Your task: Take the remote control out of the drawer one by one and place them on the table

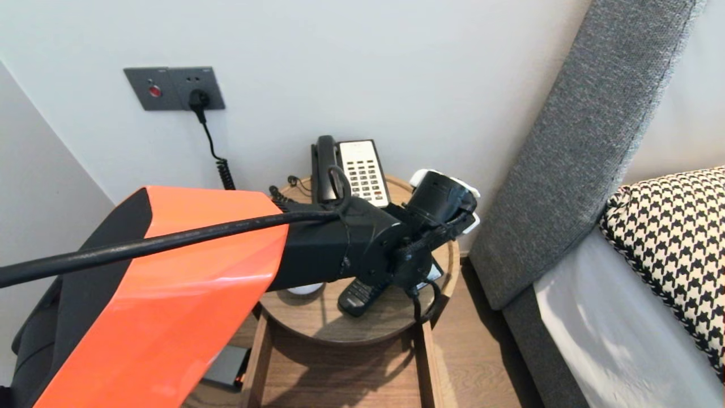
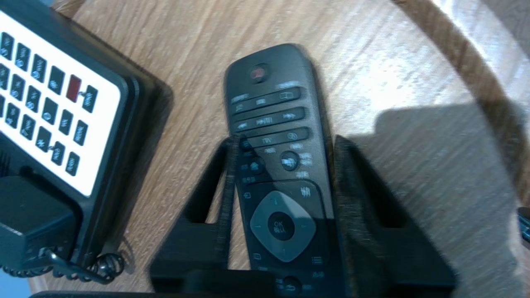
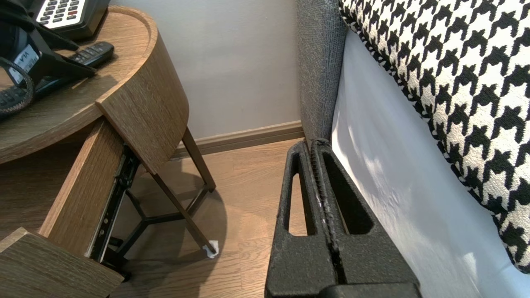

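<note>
Left gripper (image 2: 285, 142) has its fingers apart either side of the remote (image 2: 269, 103), which lies flat on the side table (image 2: 372, 62) by the phone (image 2: 62, 103), so I'd call this the grab-or-let-go moment, and the next move wants a straight lift, while the right gripper (image 3: 315, 145) hangs closed by the bed (image 3: 372, 186).

The remote control (image 2: 281, 165) is black with a grey navigation pad and a red power button. The telephone (image 2: 62, 107) is black, its keypad face white with dark keys and one red. The counter (image 2: 186, 33) is brown wood grain. The left pincer (image 2: 285, 142) is black and the arm cover (image 1: 187, 283) orange. The pillow (image 3: 447, 82) is black-and-white houndstooth, and the headboard (image 1: 578, 141) is woven grey.
</note>
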